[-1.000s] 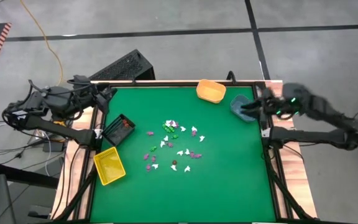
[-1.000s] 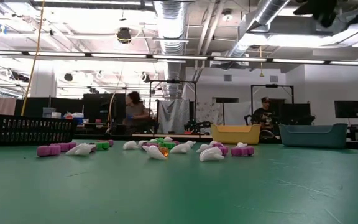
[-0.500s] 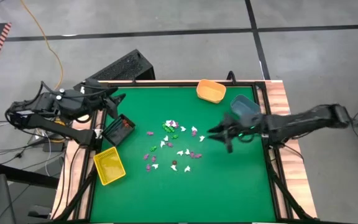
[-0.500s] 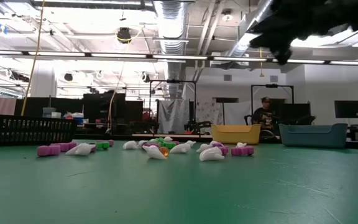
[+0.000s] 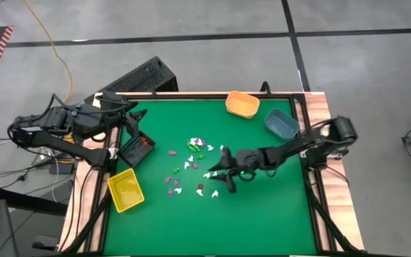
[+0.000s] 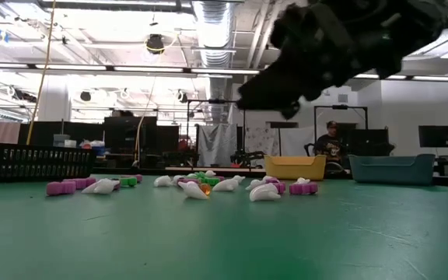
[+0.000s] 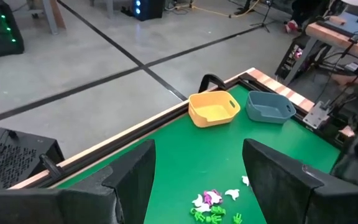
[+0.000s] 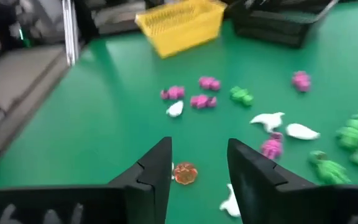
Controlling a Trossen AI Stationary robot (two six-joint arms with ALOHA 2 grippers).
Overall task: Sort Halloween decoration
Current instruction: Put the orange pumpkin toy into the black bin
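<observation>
Broadly, the green table (image 5: 262, 207) fills the high view, with four bins on it: yellow bin (image 5: 125, 190) at 8 o'clock, black bin (image 5: 135, 148) at 9, orange bin (image 5: 242, 104) at 1, blue bin (image 5: 282, 123) at 2. Centrally, the Halloween decoration (image 5: 200, 165) — a loose scatter stretched roughly 11 to 5. Right gripper (image 5: 223, 174) hangs over its 4 o'clock edge, jaws spread, empty. Left gripper (image 5: 135, 114) hovers by the black bin — jaws spread.

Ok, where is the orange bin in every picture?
High view: orange bin at the far edge, right of middle.
Low view: far back, right of middle, behind the trinkets.
Left wrist view: straight ahead, near the far corner.
Right wrist view: not in it.
Shared landmark: the blue bin right beside it.
</observation>
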